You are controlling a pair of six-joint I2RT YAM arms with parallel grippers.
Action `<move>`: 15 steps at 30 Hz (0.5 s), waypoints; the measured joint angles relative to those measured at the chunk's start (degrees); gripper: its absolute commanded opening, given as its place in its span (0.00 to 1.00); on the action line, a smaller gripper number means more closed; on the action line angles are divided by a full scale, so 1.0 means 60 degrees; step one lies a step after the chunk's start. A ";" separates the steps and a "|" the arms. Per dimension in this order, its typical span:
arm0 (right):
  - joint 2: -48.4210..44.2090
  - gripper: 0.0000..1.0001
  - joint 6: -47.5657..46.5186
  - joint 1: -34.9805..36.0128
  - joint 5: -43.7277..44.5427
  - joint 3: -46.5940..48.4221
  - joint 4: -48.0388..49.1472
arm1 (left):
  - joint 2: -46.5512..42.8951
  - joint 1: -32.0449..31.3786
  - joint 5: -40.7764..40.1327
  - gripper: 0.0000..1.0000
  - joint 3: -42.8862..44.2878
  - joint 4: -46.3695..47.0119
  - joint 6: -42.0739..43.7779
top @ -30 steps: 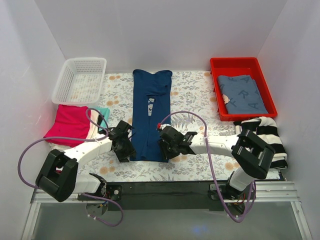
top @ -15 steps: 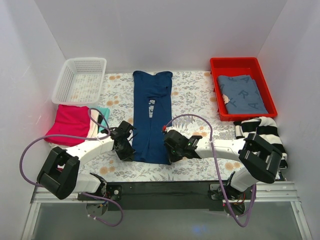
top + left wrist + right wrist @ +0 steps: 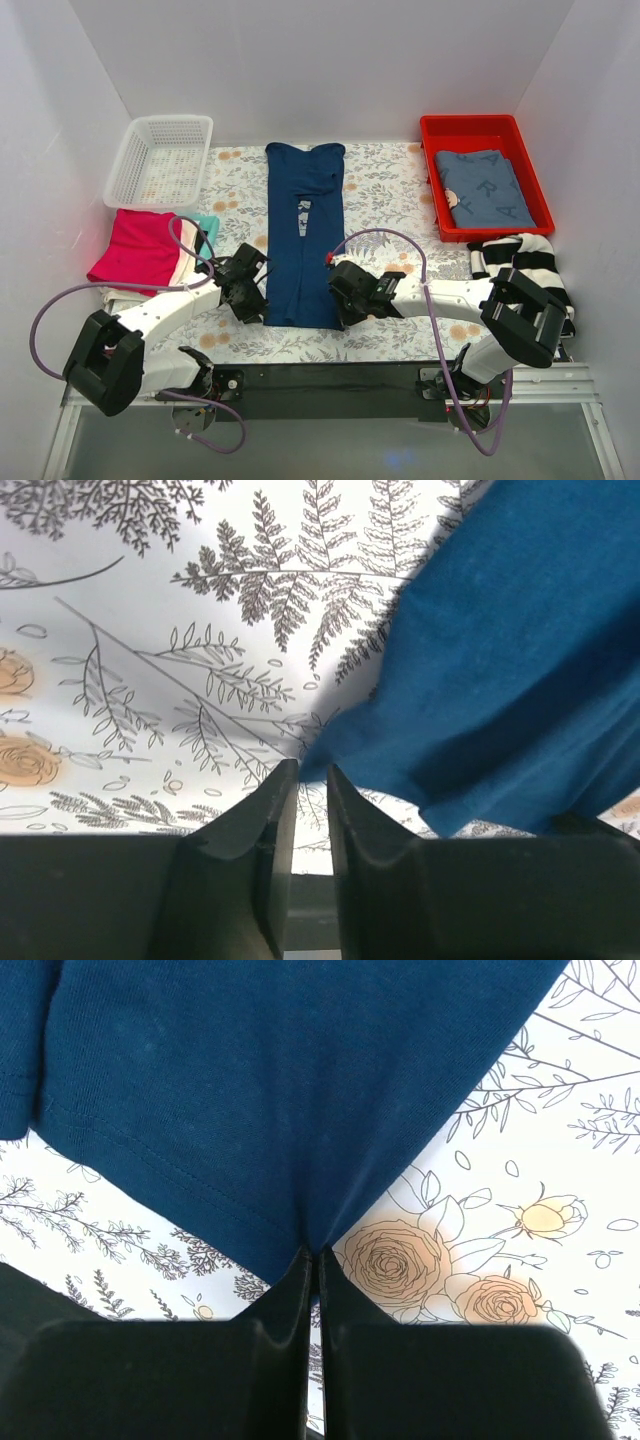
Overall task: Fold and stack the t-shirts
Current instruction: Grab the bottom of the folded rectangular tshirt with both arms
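Observation:
A navy t-shirt (image 3: 303,235) lies folded into a long narrow strip down the middle of the floral table cover. My left gripper (image 3: 256,308) is at its near left corner. In the left wrist view the jaws (image 3: 308,770) stand a narrow gap apart, with the shirt's corner (image 3: 500,660) just at their tips. My right gripper (image 3: 346,300) is at the near right corner. In the right wrist view it (image 3: 316,1252) is shut on the navy hem (image 3: 280,1080). A folded red-pink tee (image 3: 140,245) lies on cream and teal ones at the left.
A white mesh basket (image 3: 130,150) stands at the back left. A red bin (image 3: 430,180) at the back right holds a folded grey-blue shirt (image 3: 485,188). A black-and-white striped shirt (image 3: 525,265) lies in front of the bin.
Both grippers stayed at the navy shirt's near corners. The right one closed on the hem. The shirt's near end has straightened.

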 measured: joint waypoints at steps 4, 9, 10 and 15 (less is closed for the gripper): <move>0.0000 0.01 -0.0073 0.0000 0.0004 0.0015 -0.0040 | -0.0499 -0.0142 -0.0186 0.23 0.0047 -0.0350 -0.0066; 0.0000 0.01 -0.0095 0.0000 0.0007 0.0015 -0.0040 | -0.0452 -0.0197 -0.0393 0.27 0.0131 -0.0499 -0.0022; 0.0000 0.01 -0.0095 0.0000 0.0007 0.0015 -0.0040 | -0.0357 -0.0197 -0.0397 0.27 0.0131 -0.0463 0.0000; 0.0000 0.01 -0.0091 0.0000 0.0007 0.0015 -0.0040 | -0.0073 -0.0259 -0.0306 0.28 0.0040 0.0069 0.0138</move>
